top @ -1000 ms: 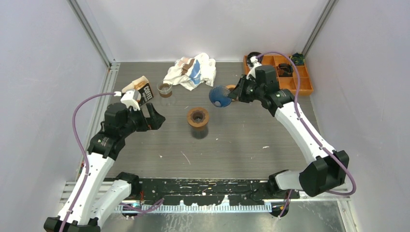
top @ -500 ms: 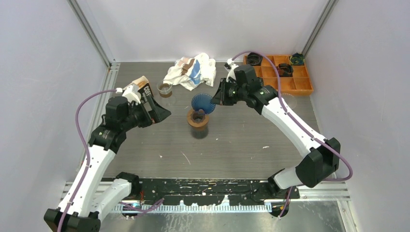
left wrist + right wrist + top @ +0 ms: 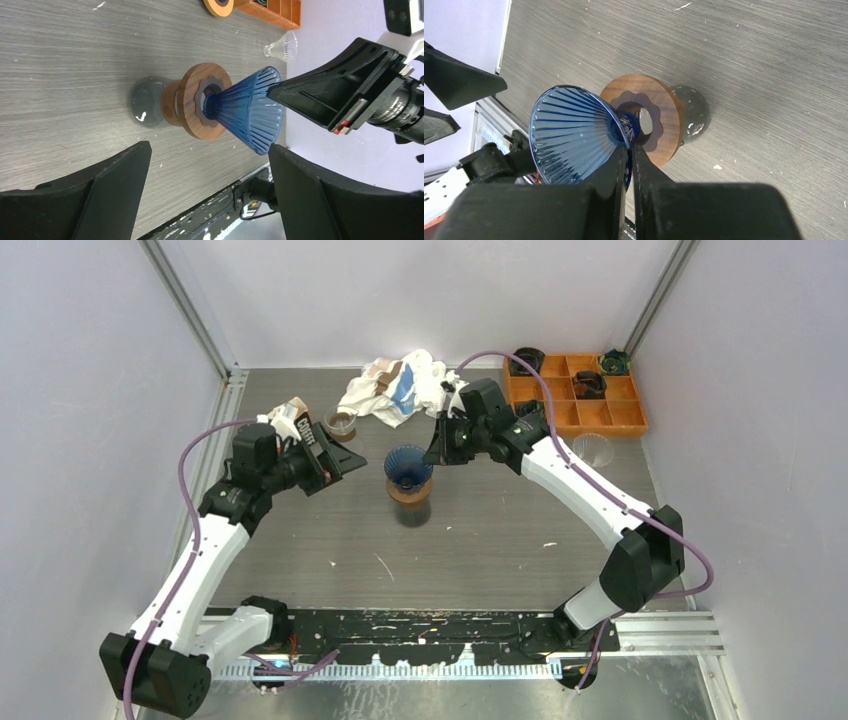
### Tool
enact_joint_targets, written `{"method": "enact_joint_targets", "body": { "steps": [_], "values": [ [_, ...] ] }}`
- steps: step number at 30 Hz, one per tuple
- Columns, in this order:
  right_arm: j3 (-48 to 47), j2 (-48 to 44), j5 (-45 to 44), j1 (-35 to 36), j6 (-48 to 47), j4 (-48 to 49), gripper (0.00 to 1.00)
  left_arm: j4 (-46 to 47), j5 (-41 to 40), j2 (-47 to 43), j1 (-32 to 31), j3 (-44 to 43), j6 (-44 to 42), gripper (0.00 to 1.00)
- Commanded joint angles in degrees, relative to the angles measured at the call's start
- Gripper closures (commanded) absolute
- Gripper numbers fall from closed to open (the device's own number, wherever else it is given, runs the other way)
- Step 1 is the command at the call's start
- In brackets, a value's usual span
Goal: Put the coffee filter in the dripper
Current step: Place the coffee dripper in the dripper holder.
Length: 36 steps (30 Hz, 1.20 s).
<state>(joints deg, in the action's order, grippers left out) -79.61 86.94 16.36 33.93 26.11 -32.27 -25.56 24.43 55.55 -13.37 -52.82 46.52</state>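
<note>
At the wooden ring [image 3: 664, 125], the blue filter [image 3: 569, 135] has arrived, tip at its hole, right gripper [image 3: 629, 150] pinching its rim, left gripper [image 3: 335, 462] spread empty; bringing the left to the rim looks next

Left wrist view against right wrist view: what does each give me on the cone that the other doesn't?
Only left wrist: the side profile, with the blue cone's tip at the hole of the wooden ring, plus a clear cone and orange tray beyond. Only right wrist: the blue cone's ribbed inside, and the right pincer shut on its rim. Both: blue cone, ring, the glass base under it, and that pincer at the rim.
</note>
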Motion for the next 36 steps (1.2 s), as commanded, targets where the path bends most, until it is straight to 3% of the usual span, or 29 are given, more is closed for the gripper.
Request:
{"method": "enact_joint_targets", "body": {
  "steps": [1,4,24,36],
  "values": [
    [-3.25,0.27,-1.92,0.34,-1.29,1.33,0.99,6.61,3.88,1.46,-0.52,-2.89,2.84,0.12],
    [-3.01,0.63,-2.49,0.42,-1.73,1.10,0.99,7.44,3.87,2.72,-1.39,-3.13,3.26,0.12],
    [-3.75,3.40,-3.85,1.66,-4.30,-1.55,0.99,8.97,2.91,13.66,-8.08,-7.19,1.86,0.43],
    [-4.39,3.94,-7.27,3.14,-5.23,-3.10,0.99,7.42,2.16,18.74,-10.32,-9.20,-0.08,0.71]
  ]
}}
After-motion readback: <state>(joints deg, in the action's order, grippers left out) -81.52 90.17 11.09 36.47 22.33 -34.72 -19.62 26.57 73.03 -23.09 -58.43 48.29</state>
